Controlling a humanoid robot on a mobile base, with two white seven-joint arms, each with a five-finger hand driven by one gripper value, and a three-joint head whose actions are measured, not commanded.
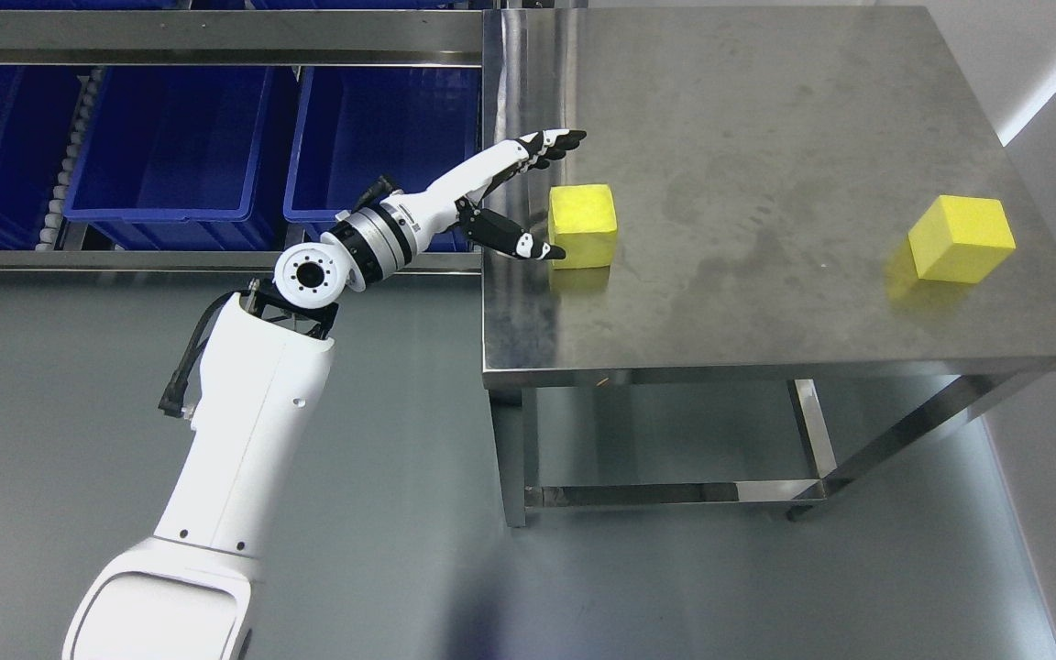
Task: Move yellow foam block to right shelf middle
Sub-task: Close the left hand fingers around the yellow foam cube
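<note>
- Steel fills the upper right of the frame: a bare metal table (766,302), seen from above, with a dull, smudged top and square legs joined by a low crossbar.
- Two yellow foam cubes sit on the tabletop, well apart from each other.
- One yellow foam block (582,225) stands near the table's left edge, a little above the middle of the frame. Its faces are square to the table edge and it casts a faint yellow reflection on the steel just below it.
- The other yellow block (961,238) rests near the table's right edge, turned at an angle so that one corner points toward the bottom of the frame.
- A white robot arm rises from the lower left of the frame and bends at a round grey wrist joint toward the table.
- At its end, the left hand (528,197) reaches over the table's left edge. It is released and spread: the four black-tipped fingers (554,142) stretch up and to the right, above the nearer block, while the thumb (517,240) points right, its tip just beside the block's lower left side.
- Whether the thumb actually touches the foam I cannot tell; the hand grasps nothing.
- Behind the arm, across the upper left of the frame, runs a metal shelf rack (216,37) holding a row of deep blue plastic bins (170,147).
- Grey, glossy floor (400,513) covers the lower part of the frame, under and around the table.
</note>
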